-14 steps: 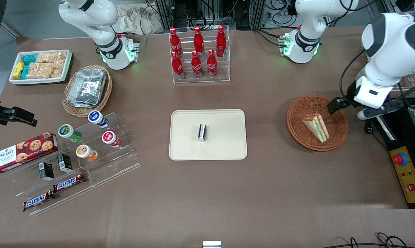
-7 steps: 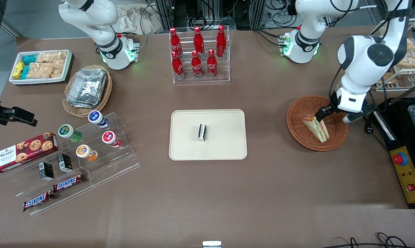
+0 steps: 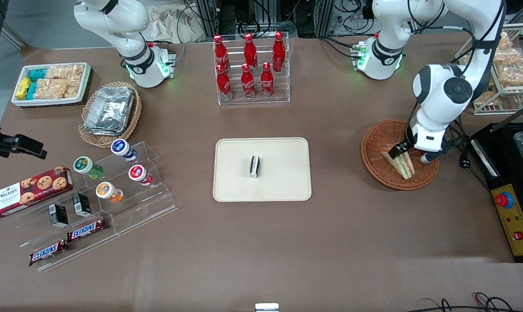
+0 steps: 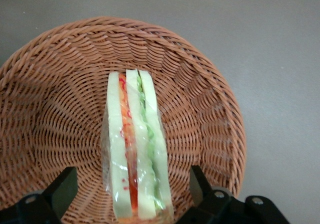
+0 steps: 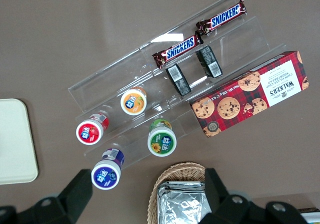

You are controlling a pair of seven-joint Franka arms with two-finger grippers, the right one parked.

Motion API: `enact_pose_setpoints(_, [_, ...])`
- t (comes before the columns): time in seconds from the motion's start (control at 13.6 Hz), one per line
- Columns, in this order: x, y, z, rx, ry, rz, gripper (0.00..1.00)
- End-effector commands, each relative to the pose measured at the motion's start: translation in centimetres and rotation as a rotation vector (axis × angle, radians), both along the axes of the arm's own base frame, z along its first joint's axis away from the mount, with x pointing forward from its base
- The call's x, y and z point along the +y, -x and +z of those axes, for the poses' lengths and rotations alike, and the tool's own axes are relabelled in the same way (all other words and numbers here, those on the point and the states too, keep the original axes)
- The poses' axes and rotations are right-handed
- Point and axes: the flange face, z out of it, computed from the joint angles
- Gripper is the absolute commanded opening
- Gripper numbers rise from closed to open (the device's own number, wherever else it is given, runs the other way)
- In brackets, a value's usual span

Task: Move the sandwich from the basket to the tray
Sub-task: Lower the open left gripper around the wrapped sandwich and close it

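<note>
While my gripper (image 4: 131, 194) hangs low over the basket (image 3: 374, 143), its two fingers (image 4: 62, 189) stand spread wide, one on each side of the sandwich (image 4: 135, 149), and neither touches it. The sandwich lies in the basket's bowl with its cut side up, so the orange, red and green layers show between the pale bread slices, and a clear wrap covers it. From the front its thick end sits under my gripper and its pointed end lies nearer the camera. The basket stands on the table toward my end, well apart from the tray (image 3: 283, 182). The tray lies in the middle of the table and holds only a small black-and-white packet (image 3: 254, 166) near its centre. A rack of red bottles (image 3: 249, 65) stands farther from the front camera than the tray.
</note>
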Motion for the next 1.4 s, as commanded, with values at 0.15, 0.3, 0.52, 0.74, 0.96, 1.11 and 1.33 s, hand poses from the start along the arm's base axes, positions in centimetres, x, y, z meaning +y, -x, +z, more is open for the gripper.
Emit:
enact_pose_setpoints(0.15, [-0.2,0.0,-3.2,-0.031,0.012,0.074,1.0])
enact_pose_setpoints(0.3, [-0.3,0.1,-4.2,-0.022,0.009,0.066,0.93])
enact_pose_setpoints(0.52, [-0.2,-0.1,-4.2,-0.022,0.009,0.069,0.0])
enact_pose_setpoints(0.74, [-0.2,-0.2,-4.3,-0.02,0.009,0.066,0.0])
enact_pose_setpoints(0.96, [-0.3,-1.0,-2.4,-0.054,0.011,0.059,0.0])
enact_pose_setpoints(1.11, [-0.3,-1.4,0.2,-0.062,0.004,0.033,0.0])
enact_pose_setpoints(1.33, [-0.4,-3.0,4.7,0.022,-0.021,-0.104,0.0])
